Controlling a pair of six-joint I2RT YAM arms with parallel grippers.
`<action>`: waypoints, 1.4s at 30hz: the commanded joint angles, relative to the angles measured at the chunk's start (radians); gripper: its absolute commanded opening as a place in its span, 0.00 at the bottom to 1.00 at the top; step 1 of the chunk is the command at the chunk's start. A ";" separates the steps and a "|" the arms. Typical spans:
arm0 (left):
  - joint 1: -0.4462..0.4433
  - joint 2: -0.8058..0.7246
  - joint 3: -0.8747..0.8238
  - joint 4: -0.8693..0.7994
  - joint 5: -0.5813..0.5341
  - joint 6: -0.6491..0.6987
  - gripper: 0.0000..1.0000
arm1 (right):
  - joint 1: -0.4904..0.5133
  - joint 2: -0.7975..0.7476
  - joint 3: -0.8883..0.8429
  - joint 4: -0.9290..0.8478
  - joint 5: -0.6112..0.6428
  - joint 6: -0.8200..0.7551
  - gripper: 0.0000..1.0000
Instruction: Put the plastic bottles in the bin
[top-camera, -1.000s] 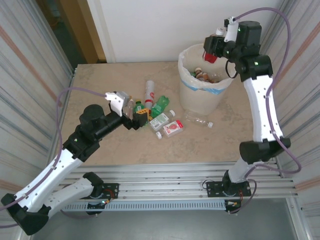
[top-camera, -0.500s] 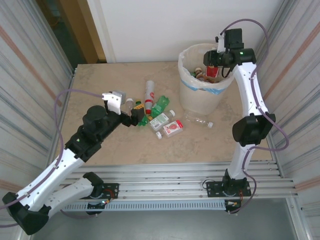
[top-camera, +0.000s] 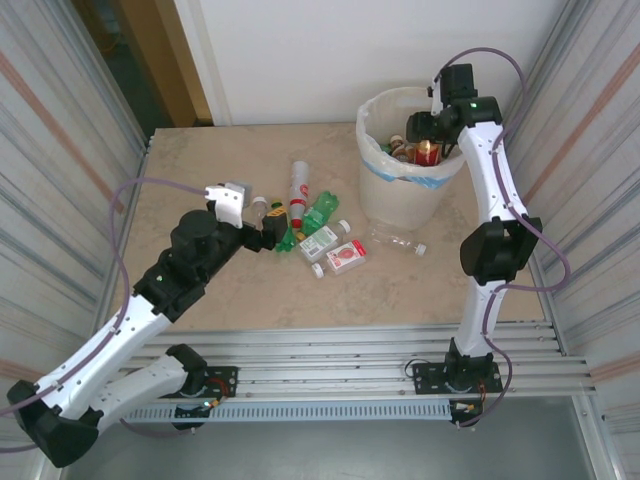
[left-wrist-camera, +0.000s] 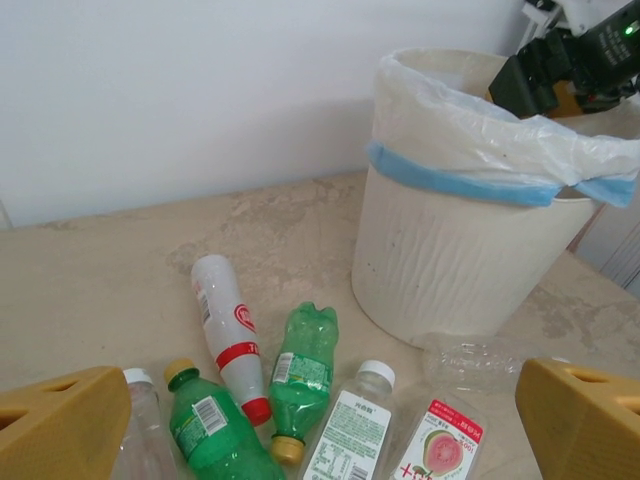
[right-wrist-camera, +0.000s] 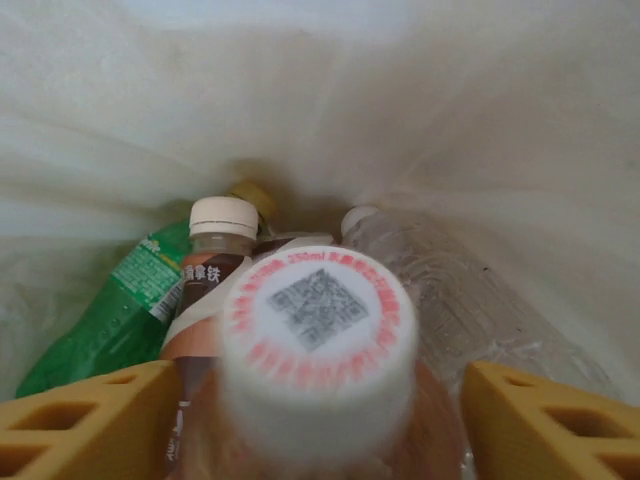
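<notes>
Where the left arm reaches out over the table (top-camera: 200, 180), the left gripper (top-camera: 272, 232) hovers well above a cluster of bottles (top-camera: 315, 235). Its jaws are spread wide and hold nothing. In the left wrist view its yellow fingers (left-wrist-camera: 60, 425) stand at the two bottom corners.

Nearest to that gripper, all lying on the table:
- a clear bottle with a white cap (left-wrist-camera: 140, 430);
- a green bottle with a yellow cap (left-wrist-camera: 215, 430);
- a white-labelled bottle (left-wrist-camera: 350, 440);
- a bottle with a pink fruit label (left-wrist-camera: 435, 450).

Just beyond them lie a second green bottle (left-wrist-camera: 305, 365) and a white bottle with a red band (left-wrist-camera: 225, 335). An empty clear bottle (left-wrist-camera: 470, 360) lies on its side, close against the foot of the bin (left-wrist-camera: 450, 270).

The bin stands upright at the far right of the table. It is lined with a white bag (left-wrist-camera: 470, 130) whose blue edge (left-wrist-camera: 470, 185) folds over the rim.

The right gripper (top-camera: 424, 138) is lowered into the mouth of the bin. Between its fingers (right-wrist-camera: 550, 420) stands a bottle with a white, red-ringed cap (right-wrist-camera: 318, 320). The fingers stand clear of the cap. Whether they press on the blurred body cannot be told.

Inside the bin, below that bottle, lie a brown bottle (right-wrist-camera: 215, 260), a green bottle (right-wrist-camera: 110, 310) and a clear bottle (right-wrist-camera: 480, 300).
</notes>
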 joint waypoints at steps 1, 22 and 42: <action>0.000 0.002 0.019 -0.007 -0.025 -0.014 0.99 | 0.003 0.002 0.060 -0.035 0.032 -0.009 0.79; 0.071 0.005 -0.020 -0.074 -0.149 -0.166 0.99 | 0.179 -0.464 -0.314 0.110 0.145 0.023 0.98; 0.162 0.023 -0.060 -0.107 -0.146 -0.362 0.99 | 0.573 -0.830 -1.294 0.449 0.332 0.182 0.98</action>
